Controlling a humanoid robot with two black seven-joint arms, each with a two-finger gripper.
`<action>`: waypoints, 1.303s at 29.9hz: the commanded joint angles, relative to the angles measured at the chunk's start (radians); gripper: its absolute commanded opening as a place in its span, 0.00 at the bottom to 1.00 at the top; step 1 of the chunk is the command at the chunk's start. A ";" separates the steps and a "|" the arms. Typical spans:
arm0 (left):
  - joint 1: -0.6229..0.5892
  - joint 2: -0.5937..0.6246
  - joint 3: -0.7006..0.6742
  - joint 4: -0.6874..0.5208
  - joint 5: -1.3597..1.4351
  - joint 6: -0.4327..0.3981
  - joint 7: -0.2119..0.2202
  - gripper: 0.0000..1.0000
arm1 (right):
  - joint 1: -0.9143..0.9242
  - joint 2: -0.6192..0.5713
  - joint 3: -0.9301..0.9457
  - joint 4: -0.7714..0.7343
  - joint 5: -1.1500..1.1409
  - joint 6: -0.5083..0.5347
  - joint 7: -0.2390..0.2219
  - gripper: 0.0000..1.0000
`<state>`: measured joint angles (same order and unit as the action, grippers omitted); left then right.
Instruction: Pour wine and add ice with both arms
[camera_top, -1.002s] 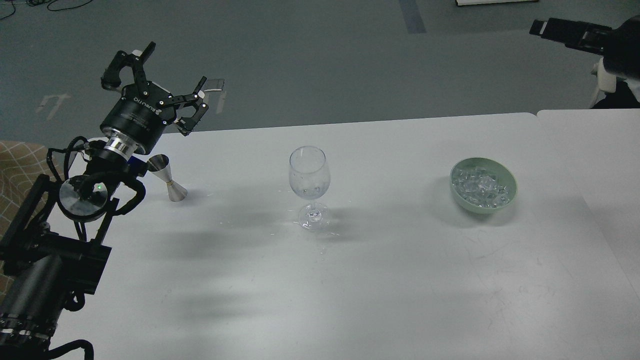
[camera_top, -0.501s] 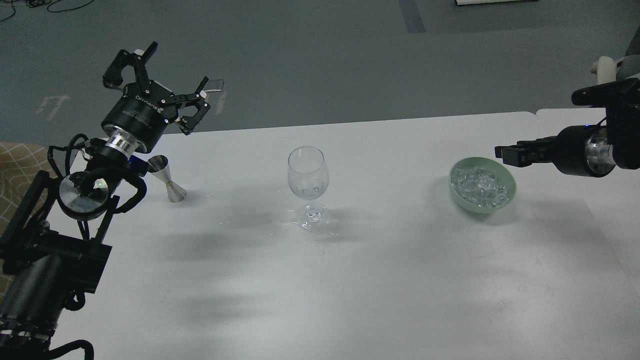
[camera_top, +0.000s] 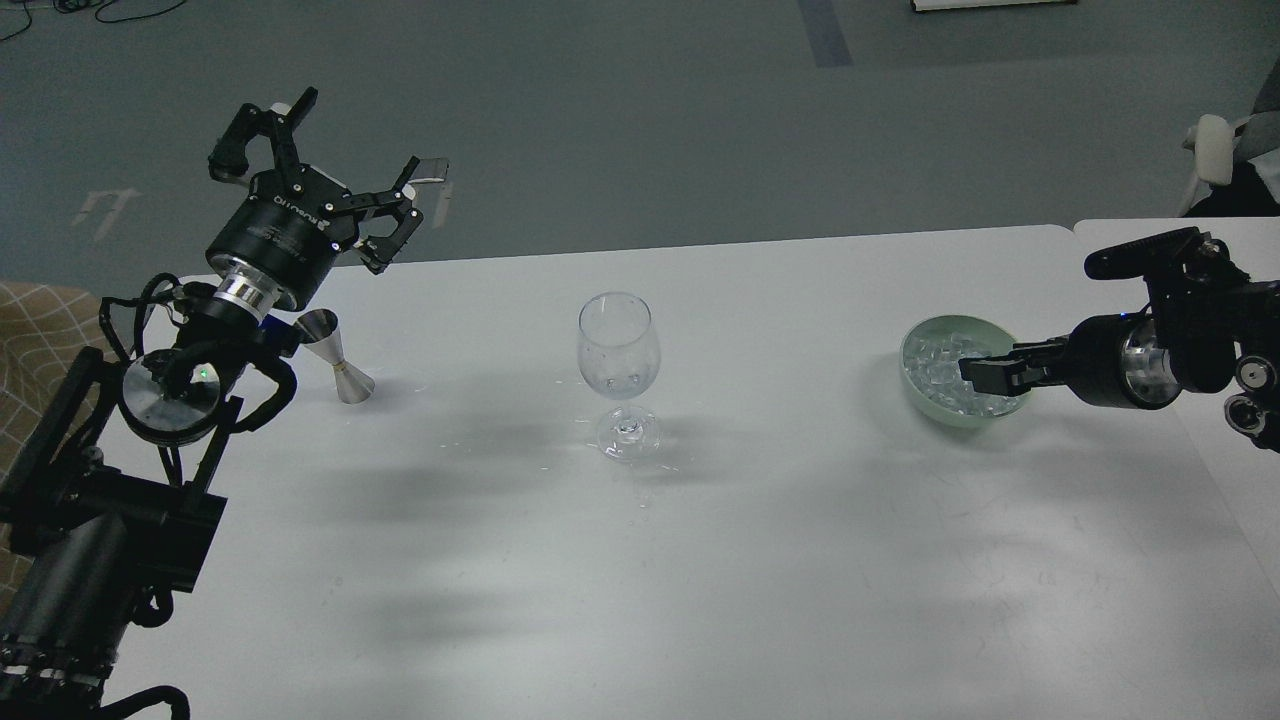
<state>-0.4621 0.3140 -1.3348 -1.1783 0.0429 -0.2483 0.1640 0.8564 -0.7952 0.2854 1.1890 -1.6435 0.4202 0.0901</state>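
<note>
A clear wine glass (camera_top: 618, 350) stands upright at the middle of the white table (camera_top: 760, 560). A little clear wine (camera_top: 622, 383) lies at the bottom of its bowl. Small clear ice cubes (camera_top: 935, 365) fill a pale green bowl (camera_top: 912, 385) at the right. My right gripper (camera_top: 985, 376) reaches in from the right, its dark tip over the ice at the bowl's near right side; its fingers cannot be told apart. My left gripper (camera_top: 330, 165) is open and empty, raised above the table's far left corner.
A silver jigger (camera_top: 336, 357) stands upright on the table just below my left gripper, beside the left wrist. A second white table (camera_top: 1180, 300) joins on the right. Small wet spots lie around the glass's foot.
My right arm has come down from the upper right and moved left, bringing its gripper tip over the ice bowl. The left arm has barely moved.
</note>
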 joint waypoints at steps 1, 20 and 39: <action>0.006 0.000 -0.001 0.000 0.000 -0.002 -0.001 0.98 | 0.000 0.043 0.000 -0.035 -0.013 0.000 -0.004 0.64; 0.003 0.000 -0.001 -0.001 -0.001 0.006 0.003 0.98 | -0.017 0.082 -0.002 -0.062 -0.030 0.000 -0.047 0.49; 0.003 0.005 -0.003 -0.001 0.000 0.006 0.002 0.98 | -0.020 0.086 0.000 -0.075 -0.047 -0.034 -0.059 0.42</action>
<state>-0.4587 0.3192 -1.3369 -1.1794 0.0415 -0.2428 0.1687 0.8354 -0.7089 0.2852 1.1179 -1.6907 0.3867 0.0306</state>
